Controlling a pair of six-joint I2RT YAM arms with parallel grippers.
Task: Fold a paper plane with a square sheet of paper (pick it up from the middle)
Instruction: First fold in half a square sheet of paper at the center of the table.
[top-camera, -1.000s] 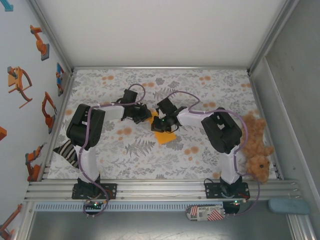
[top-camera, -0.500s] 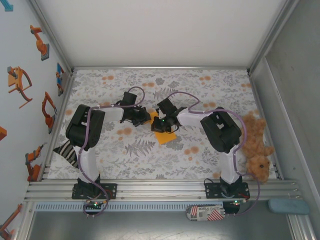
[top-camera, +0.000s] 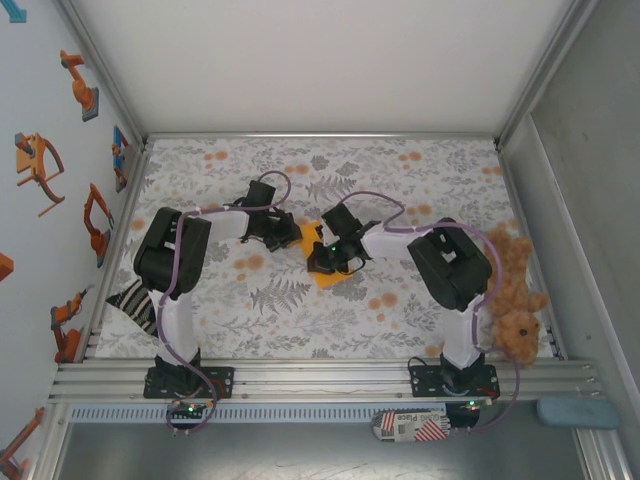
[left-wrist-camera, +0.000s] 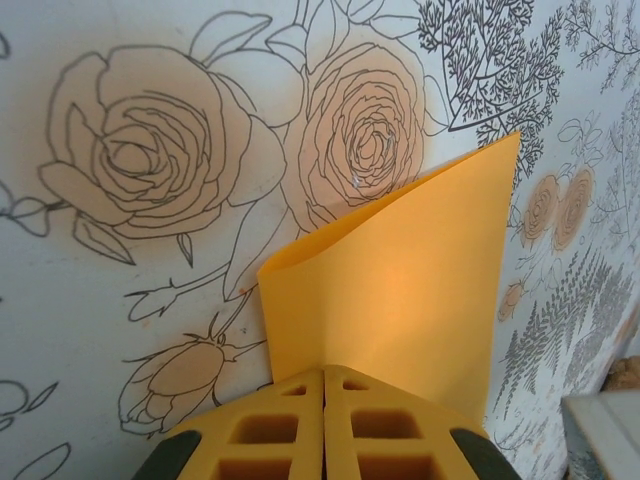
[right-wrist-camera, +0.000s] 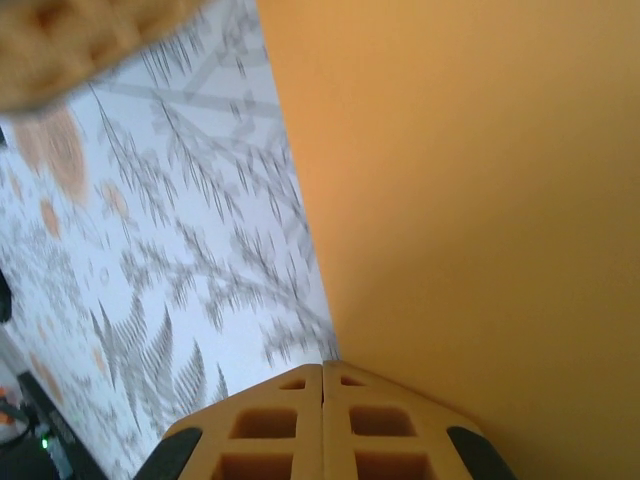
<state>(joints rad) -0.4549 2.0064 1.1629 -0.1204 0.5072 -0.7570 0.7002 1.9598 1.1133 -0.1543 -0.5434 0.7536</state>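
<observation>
Paper: your square sheet of paper (top-camera: 330, 276) sits near the middle of the flowered cloth (top-camera: 430, 175), slightly toward the cloth's near edge. It is no longer flat.
Left gripper: your left gripper (top-camera: 291, 236) is over the cloth's middle. In its wrist view the yellow fingers (left-wrist-camera: 270, 430) are pressed together on the sheet (left-wrist-camera: 400, 300), pinching one edge. That part curls up off the rose print of the cloth (left-wrist-camera: 130, 150).
Right gripper: your right gripper (top-camera: 321, 263) hangs just to the near side of the cloth's centre. Its fingers (right-wrist-camera: 380, 425) are clenched, and the sheet's (right-wrist-camera: 470, 200) straight edge runs right into the tips.
Teddy: a brown plush teddy (top-camera: 515, 295) lies at the cloth's right border.
</observation>
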